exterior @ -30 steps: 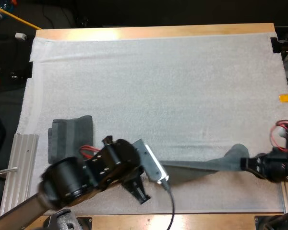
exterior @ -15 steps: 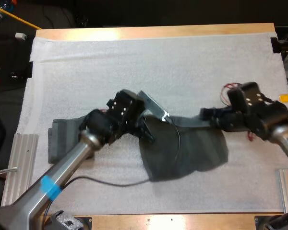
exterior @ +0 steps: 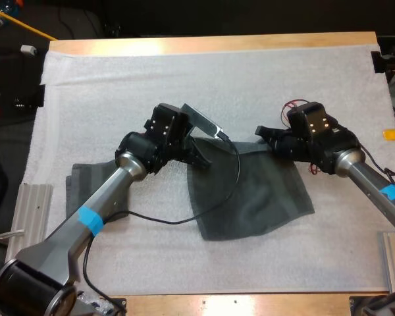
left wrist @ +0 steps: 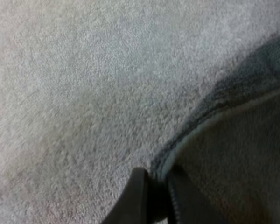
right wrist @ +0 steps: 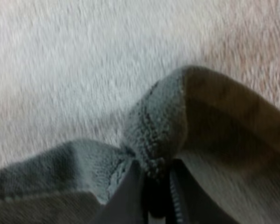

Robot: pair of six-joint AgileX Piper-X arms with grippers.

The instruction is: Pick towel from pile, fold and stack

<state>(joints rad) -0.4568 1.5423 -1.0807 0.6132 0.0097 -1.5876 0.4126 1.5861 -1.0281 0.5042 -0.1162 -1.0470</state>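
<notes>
Left claw (exterior: 201,160) and right claw (exterior: 263,135) each pinch 1 corner of the towel (exterior: 250,197).

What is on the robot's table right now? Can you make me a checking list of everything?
Surface: white mat lying flat on a wooden table.
Job's things: open towel spread on the mat; folded towel to its left, partly under the left arm.
Clutter: nothing seen.
Grippers: left jaws shut on the open towel at its far left corner; right jaws shut on its bunched far right corner.
Cables: nothing seen apart from the robot's own.
Surroundings: metal rail beside the mat's left side.
</notes>
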